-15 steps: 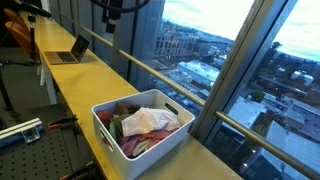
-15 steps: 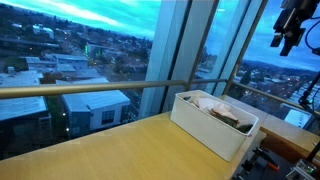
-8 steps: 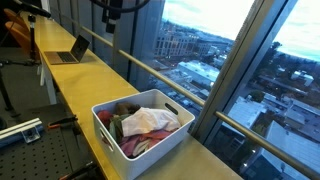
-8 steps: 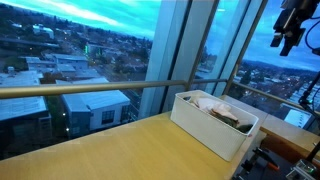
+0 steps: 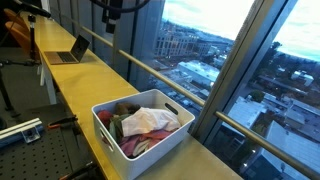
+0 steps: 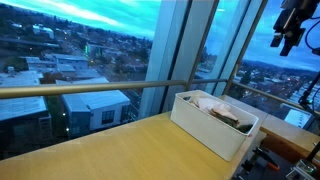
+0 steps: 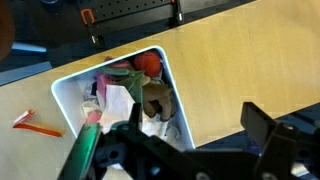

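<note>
1. Hand. The gripper (image 5: 112,20) hangs high above the counter (image 5: 100,85), its jaws spread wide and holding nothing. The wrist view confirms this: daylight shows between the two fingers (image 7: 262,125).
2. Nearest thing. A white bin (image 5: 152,158) stands well below the hand. In the wrist view its rim (image 7: 110,63) lies ahead of the fingers and toward one side, not centred between them.
3. Contents. A crumpled white cloth (image 5: 150,120) lies on top of the pile. In the wrist view the cloth (image 7: 118,100) sits just beyond the fingertips, with a red item (image 7: 148,63) at the bin's far end and a green item (image 7: 85,140) beside it. The red item looks like a ball; what the green one is cannot be told.
4. Handling, by judgement. The cloth looks light, soft and limp, so it would drape and might drag its neighbours along. A raised fold near its middle offers the best pinch.
5. The bin looks like stiff, smooth plastic. Its side slot (image 5: 172,105) or rim suits a grip better than its wall.
6. Surroundings. A laptop (image 5: 72,50) sits far along the counter, well apart from the hand.
</note>
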Motion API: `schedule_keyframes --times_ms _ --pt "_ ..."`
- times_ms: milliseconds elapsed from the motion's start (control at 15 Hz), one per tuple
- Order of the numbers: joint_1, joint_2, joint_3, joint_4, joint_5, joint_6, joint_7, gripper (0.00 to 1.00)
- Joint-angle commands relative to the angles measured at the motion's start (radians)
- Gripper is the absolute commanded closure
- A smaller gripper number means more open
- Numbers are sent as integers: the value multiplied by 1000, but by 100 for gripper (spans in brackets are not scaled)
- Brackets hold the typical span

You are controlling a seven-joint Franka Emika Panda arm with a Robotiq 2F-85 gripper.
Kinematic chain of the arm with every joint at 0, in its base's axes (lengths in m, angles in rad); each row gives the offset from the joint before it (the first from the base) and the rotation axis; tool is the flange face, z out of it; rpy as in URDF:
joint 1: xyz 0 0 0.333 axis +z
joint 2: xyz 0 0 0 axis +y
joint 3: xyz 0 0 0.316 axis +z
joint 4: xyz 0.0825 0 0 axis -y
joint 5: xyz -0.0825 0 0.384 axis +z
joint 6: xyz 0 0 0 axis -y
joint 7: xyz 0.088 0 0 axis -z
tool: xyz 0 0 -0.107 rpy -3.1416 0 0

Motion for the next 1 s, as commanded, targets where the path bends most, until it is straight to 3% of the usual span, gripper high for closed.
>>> schedule_keyframes --times_ms 0,467,933 --pt "5 43 23 35 3 21 -16 0" --pt "29 301 69 176 -52 284 -58 0" --pt "-11 542 17 262 -135 434 -99 0"
